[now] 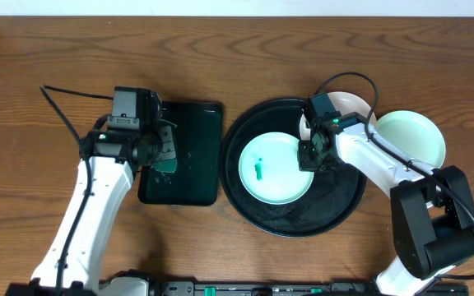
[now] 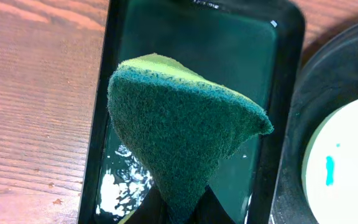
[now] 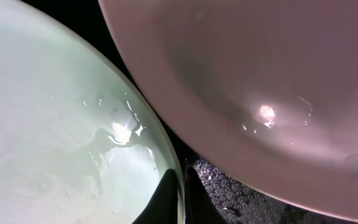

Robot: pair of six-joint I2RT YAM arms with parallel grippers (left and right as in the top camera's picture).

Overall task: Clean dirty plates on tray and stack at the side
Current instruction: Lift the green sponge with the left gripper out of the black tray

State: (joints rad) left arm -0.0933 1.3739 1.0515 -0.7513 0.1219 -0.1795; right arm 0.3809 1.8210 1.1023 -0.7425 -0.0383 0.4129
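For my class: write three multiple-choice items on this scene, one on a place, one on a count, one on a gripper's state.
1. The smeared mint plate lies: A in the round black tray; B off it; C atop another plate.
2. Plates in the overhead view: A two; B three; C four.
3. The left gripper is: A open, empty; B shut on the green sponge; C shut on a plate.
Key: 1A, tray rim surrounds it; 2B, plus white plate and second mint plate; 3B, sponge pinched between its fingers.
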